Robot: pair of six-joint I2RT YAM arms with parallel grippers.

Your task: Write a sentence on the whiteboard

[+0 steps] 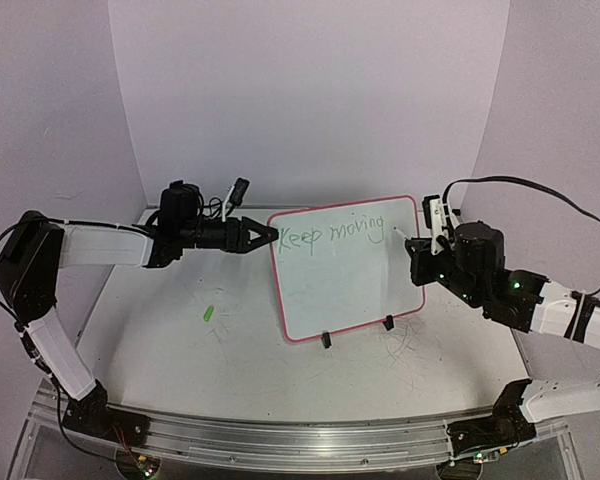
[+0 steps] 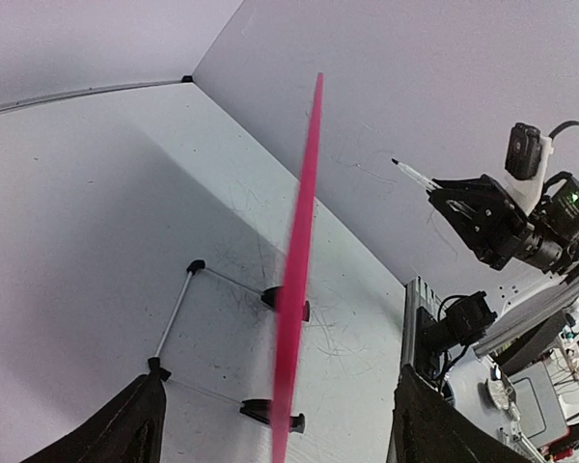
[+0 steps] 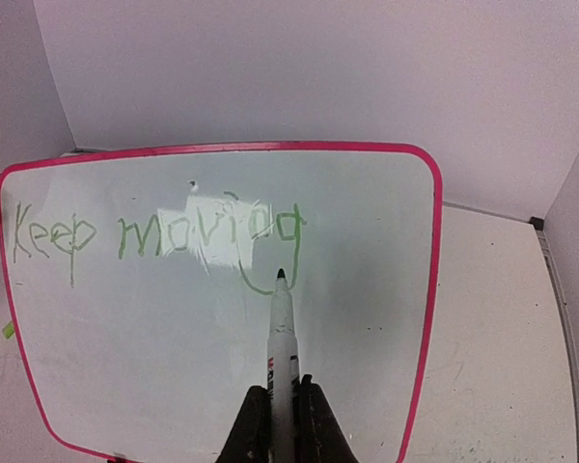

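Note:
The whiteboard (image 1: 350,285) stands on two black feet in the middle of the table, pink-framed. On its upper part is the sentence (image 1: 332,233) in green script, reading "Keep moving" (image 3: 154,231). My right gripper (image 3: 282,395) is shut on a white marker (image 3: 283,328). The marker's dark tip rests at the tail of the "g", in front of the board (image 3: 174,367). My left gripper (image 2: 279,376) is open at the board's left side. The pink board edge (image 2: 304,222) runs between its wide-apart fingers (image 2: 135,424) without touching them.
A small green cap (image 1: 209,312) lies on the table left of the board. The board's wire stand (image 2: 179,309) reaches out behind it. White enclosure walls close off the back and sides. A metal rail (image 1: 310,440) runs along the near edge.

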